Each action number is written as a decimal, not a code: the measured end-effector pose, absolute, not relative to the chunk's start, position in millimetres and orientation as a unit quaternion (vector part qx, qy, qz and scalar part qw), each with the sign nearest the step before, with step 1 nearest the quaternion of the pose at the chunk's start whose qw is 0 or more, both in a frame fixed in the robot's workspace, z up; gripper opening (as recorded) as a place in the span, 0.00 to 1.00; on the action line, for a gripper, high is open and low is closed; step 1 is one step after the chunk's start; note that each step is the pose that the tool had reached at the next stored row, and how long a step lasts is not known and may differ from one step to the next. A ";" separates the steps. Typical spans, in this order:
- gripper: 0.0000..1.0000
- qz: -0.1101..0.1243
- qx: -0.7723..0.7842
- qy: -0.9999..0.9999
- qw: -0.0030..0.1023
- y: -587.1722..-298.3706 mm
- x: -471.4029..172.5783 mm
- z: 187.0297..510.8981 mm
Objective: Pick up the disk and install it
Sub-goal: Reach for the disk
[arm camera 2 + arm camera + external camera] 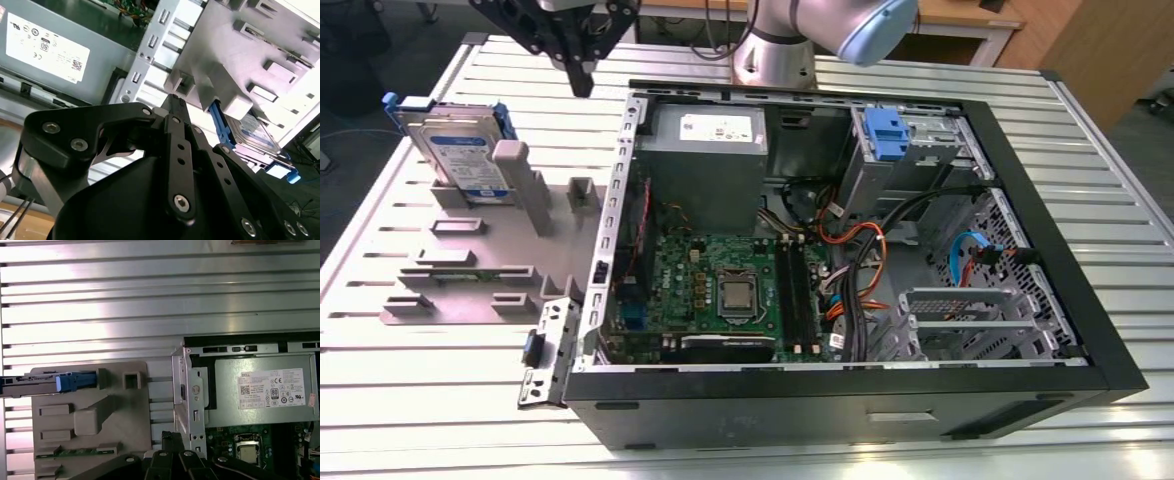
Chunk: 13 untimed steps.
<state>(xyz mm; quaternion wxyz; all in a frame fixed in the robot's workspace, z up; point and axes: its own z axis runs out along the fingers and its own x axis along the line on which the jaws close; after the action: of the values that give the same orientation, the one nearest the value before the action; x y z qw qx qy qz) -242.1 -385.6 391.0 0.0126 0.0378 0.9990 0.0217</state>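
Disk [454,150] stands on edge in slot at corner of grey rack [474,265]. Hand [583,88] hangs high, just off same rack, fingers drawn together, nothing held. From hand, disk lies lower, toward exterior view's left; its thin top edge runs along rack's side.

Your bench is a slatted metal table [1067,150], with glare bright along its ribs. Beyond it you see a wooden cabinet [1101,50] and dark grey floor [347,160].
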 end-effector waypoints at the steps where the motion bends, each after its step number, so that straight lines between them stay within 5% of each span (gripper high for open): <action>1: 0.11 0.022 0.038 0.999 0.012 -384.7 -245.3 390.8; 13: 0.11 0.021 0.038 0.999 0.006 -377.4 -283.9 387.8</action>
<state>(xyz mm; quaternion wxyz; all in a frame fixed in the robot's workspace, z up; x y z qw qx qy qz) -283.9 -377.4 387.8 0.0058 0.0380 0.9990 0.0214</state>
